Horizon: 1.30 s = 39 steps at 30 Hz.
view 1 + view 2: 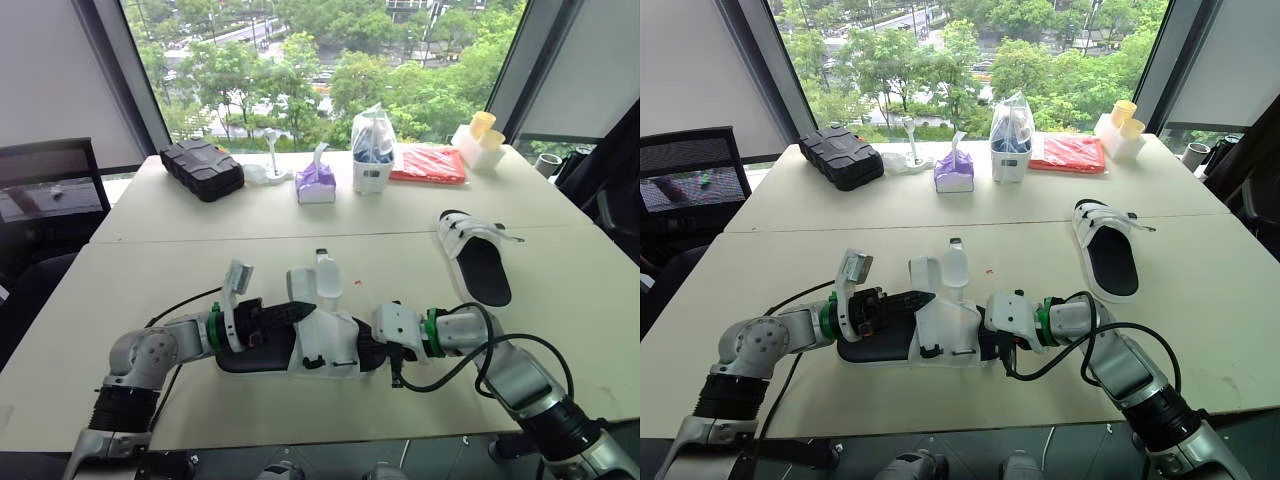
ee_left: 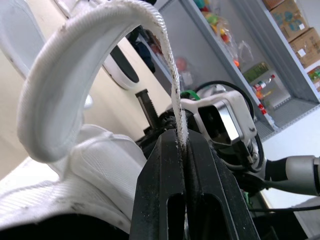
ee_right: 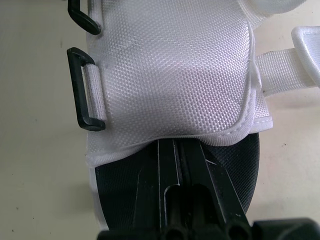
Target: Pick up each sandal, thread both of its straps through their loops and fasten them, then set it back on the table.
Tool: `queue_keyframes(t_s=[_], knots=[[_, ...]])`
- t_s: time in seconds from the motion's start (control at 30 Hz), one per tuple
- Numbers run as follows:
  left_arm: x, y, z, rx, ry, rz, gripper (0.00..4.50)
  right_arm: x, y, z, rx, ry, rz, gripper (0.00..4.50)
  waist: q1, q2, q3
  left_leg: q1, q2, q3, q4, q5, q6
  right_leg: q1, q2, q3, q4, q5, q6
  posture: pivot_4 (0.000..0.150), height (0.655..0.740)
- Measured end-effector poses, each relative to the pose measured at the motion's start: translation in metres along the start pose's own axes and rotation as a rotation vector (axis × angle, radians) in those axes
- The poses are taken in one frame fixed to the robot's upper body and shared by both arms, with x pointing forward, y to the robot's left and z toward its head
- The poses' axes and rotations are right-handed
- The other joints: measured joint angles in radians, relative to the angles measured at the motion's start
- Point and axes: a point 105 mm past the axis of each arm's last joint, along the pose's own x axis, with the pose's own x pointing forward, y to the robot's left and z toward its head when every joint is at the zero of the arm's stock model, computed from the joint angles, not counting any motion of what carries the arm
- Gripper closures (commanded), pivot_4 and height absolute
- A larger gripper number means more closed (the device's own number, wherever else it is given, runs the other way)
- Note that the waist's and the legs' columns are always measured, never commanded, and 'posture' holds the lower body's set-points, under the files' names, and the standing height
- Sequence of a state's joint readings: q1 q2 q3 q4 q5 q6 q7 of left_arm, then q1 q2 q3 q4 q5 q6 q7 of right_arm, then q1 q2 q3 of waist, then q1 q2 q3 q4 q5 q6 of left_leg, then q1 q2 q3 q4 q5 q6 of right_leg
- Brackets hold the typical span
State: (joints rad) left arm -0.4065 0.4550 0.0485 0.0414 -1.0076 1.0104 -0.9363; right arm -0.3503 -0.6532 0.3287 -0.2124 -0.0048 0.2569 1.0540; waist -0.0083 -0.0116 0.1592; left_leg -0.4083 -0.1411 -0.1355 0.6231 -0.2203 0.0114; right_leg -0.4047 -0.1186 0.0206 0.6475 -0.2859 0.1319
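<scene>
Left eye view: we see the near sandal [image 1: 322, 345] lying flat on the worktop [image 1: 150, 270] close to the front edge, between the two arms. The left tool [image 1: 306, 309] reaches in from the left over the black footbed. In the left wrist view its fingers [image 2: 160, 190] are clamped together on the thin end of a white strap [image 2: 75, 65], which curves up and over from the upper. A second strap [image 1: 328, 275] lies stretched out over the worktop just beside it.

The right tool [image 3: 175, 145] comes in from the sandal's other end. Its fingers lie together on the footbed, tips tucked under the edge of the white mesh upper [image 3: 170, 75]; we cannot tell whether they pinch anything. Two black loops [image 3: 80, 92] hang off the side edge of the upper, against the worktop.

The second sandal [image 1: 478, 258] sits sole-down to the right, well apart from both tools.

Along the far worktop by the window we see a black case [image 1: 202, 168], a purple tissue pack [image 1: 316, 183], a bagged white container [image 1: 372, 150], a red packet [image 1: 430, 163] and yellow cups [image 1: 484, 128]
</scene>
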Motion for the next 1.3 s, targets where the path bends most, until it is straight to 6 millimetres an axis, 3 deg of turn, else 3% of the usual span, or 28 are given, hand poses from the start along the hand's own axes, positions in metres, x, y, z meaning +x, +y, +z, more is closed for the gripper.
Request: queue_keyframes(t_s=[0.47,0.87,1.17,1.3], knots=[[0.008,0.005,0.008,0.022,0.016,-0.02,4.41,-0.001,0.0,-0.001,0.01,0.009,-0.006,4.5,0.0,0.0,0.0,0.0,0.0,0.0,0.0,0.0,0.0,0.0,0.0,0.0,0.0,0.0,0.0,0.15,0.74],[0.01,-0.003,0.014,-0.036,0.021,-0.058,4.41,-0.001,0.0,-0.001,0.009,0.009,-0.007,4.5,0.0,0.0,0.0,0.0,0.0,0.0,0.0,0.0,0.0,0.0,0.0,0.0,0.0,0.0,0.0,0.15,0.74],[0.009,-0.004,0.01,-0.056,0.038,-0.055,4.41,0.0,0.001,0.0,0.007,0.01,-0.013,4.5,0.0,0.0,0.0,0.0,0.0,0.0,0.0,0.0,0.0,0.0,0.0,0.0,0.0,0.0,0.0,0.15,0.74],[0.007,-0.002,-0.001,-0.048,0.068,-0.05,4.41,0.0,0.001,0.0,0.005,0.012,-0.014,4.5,0.0,0.0,0.0,0.0,0.0,0.0,0.0,0.0,0.0,0.0,0.0,0.0,0.0,0.0,0.0,0.15,0.74]])
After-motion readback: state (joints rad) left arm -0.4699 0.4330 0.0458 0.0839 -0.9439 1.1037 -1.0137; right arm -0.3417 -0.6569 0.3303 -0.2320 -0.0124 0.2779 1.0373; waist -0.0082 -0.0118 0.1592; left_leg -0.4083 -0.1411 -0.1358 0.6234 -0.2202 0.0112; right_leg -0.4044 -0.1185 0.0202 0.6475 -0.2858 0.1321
